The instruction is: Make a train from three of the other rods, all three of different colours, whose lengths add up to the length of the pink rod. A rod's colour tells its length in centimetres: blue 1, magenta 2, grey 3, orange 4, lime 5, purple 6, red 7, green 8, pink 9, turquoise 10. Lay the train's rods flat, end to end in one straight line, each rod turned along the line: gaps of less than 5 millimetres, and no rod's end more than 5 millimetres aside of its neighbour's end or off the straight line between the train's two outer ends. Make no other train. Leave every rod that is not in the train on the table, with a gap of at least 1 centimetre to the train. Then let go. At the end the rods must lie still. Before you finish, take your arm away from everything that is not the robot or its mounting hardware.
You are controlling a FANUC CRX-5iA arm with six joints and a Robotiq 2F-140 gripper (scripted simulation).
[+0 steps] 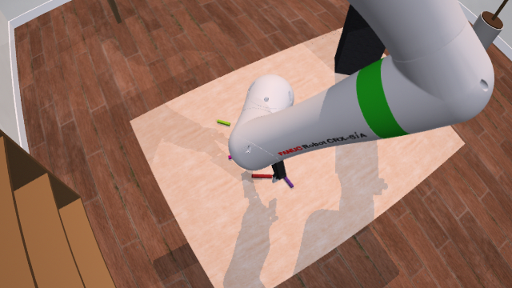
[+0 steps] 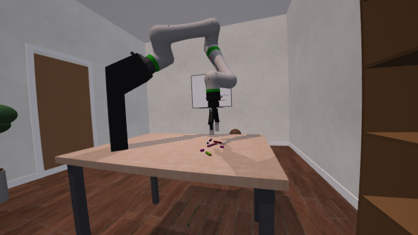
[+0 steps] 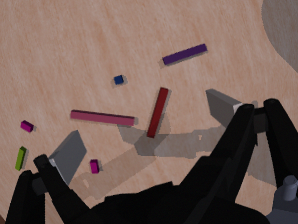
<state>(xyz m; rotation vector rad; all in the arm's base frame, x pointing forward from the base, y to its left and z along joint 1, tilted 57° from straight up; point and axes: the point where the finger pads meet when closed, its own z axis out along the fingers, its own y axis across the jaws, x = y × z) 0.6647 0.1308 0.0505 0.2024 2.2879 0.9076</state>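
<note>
My gripper (image 3: 143, 122) (image 1: 278, 174) (image 2: 213, 129) is open and empty, well above the table (image 1: 192, 208) (image 2: 157, 160). In the wrist view the rods lie spread out below it. A pink rod (image 3: 103, 117) (image 2: 212, 144) lies flat, with a red rod (image 3: 157, 112) (image 1: 262, 176) (image 2: 217, 141) just right of its end, at an angle to it. A purple rod (image 3: 184, 54) (image 1: 289, 182) lies further off. A small blue rod (image 3: 119, 80) lies alone. Two magenta rods (image 3: 27, 125) (image 3: 95, 165) and a lime rod (image 3: 20, 157) (image 1: 223, 122) (image 2: 208, 153) lie at the left. The arm hides some rods in the top view.
The arm's black base column (image 2: 117, 108) stands at the table's far left. A bookshelf (image 2: 388, 117) stands to the right of the table. The rods are grouped near the table's middle, away from its edges.
</note>
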